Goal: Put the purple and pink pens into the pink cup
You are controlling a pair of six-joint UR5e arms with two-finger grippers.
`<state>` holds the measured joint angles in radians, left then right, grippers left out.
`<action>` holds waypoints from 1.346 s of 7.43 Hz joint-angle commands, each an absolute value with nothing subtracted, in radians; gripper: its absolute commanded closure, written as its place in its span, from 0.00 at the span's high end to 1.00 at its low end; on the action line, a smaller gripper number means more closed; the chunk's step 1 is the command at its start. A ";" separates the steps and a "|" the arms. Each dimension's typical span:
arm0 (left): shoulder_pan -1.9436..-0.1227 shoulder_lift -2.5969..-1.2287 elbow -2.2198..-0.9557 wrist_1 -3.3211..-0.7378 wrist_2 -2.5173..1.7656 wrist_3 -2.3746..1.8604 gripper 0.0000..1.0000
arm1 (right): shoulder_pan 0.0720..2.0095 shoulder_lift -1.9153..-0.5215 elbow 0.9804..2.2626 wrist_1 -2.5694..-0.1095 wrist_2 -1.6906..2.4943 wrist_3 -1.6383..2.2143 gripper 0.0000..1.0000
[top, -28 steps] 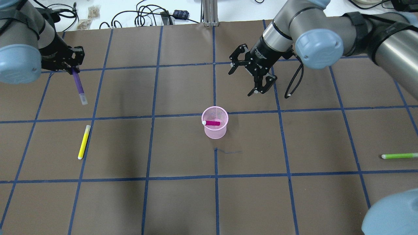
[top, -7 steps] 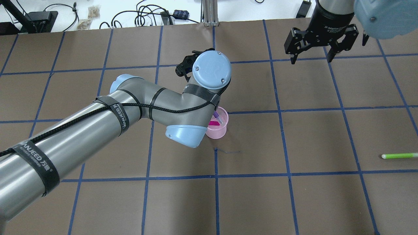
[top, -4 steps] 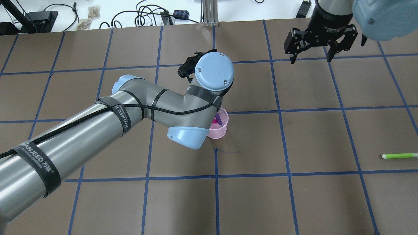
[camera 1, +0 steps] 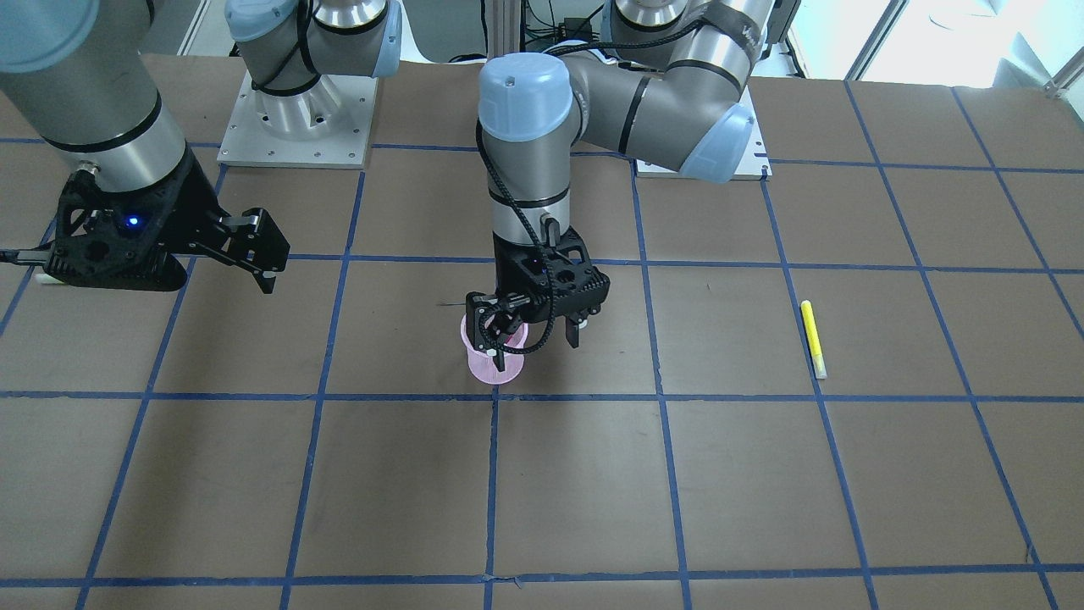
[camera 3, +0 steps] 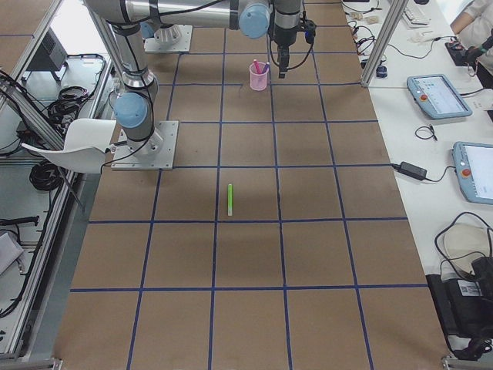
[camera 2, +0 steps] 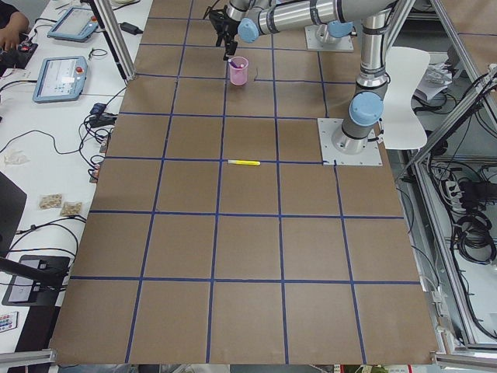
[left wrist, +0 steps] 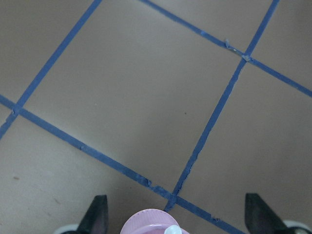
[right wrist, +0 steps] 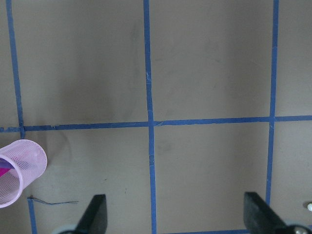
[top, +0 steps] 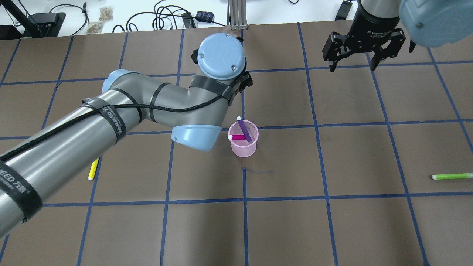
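Note:
The pink mesh cup point(top: 242, 147) stands at the table's middle. The pink pen point(top: 238, 137) leans inside it. The purple pen point(top: 244, 130) also stands in it, tilted, with its upper end over the far rim. My left gripper point(camera 1: 539, 352) hangs above the cup, just past it, open and empty; its fingers point(left wrist: 99, 214) stand wide apart over the cup's rim point(left wrist: 146, 220) in the left wrist view. My right gripper point(top: 352, 68) is open and empty at the far right, well away from the cup point(right wrist: 19, 171).
A yellow pen point(top: 92, 171) lies on the left, partly under my left arm, and also shows in the front view point(camera 1: 813, 339). A green pen point(top: 451, 176) lies near the right edge. Cables lie beyond the table's far edge.
My left gripper carried the purple pen from the far left to the cup, let it go inside and has drawn up and back. The right arm pulled back to the far right.

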<state>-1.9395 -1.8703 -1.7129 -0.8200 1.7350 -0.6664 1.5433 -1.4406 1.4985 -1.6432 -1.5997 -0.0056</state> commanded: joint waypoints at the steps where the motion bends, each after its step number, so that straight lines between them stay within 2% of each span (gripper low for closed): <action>1: -1.792 -1.832 -1.674 -0.964 1.553 -0.352 1.00 | 1.542 -1.440 1.500 -1.646 -1.600 -0.009 1.00; 3: -1.639 -1.777 -1.657 -1.197 1.546 -0.299 1.00 | 1.540 -1.440 1.500 -1.643 -1.600 -0.009 1.00; 4: -1.588 -1.744 -1.642 -1.274 1.555 -0.128 1.00 | 1.542 -1.442 1.500 -1.641 -1.598 -0.005 1.00; 6: -1.510 -1.676 -1.634 -1.434 1.572 -0.055 1.00 | 1.546 -1.448 1.499 -1.654 -1.597 0.001 1.00; 10: -1.500 -1.542 -1.657 -1.565 1.572 0.052 1.00 | 1.551 -1.450 1.496 -1.654 -1.562 0.014 1.00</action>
<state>-1.4968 -1.5715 -1.6489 -1.5455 1.5736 0.0440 1.5500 -1.4495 1.4943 -1.6538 -1.5618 0.0129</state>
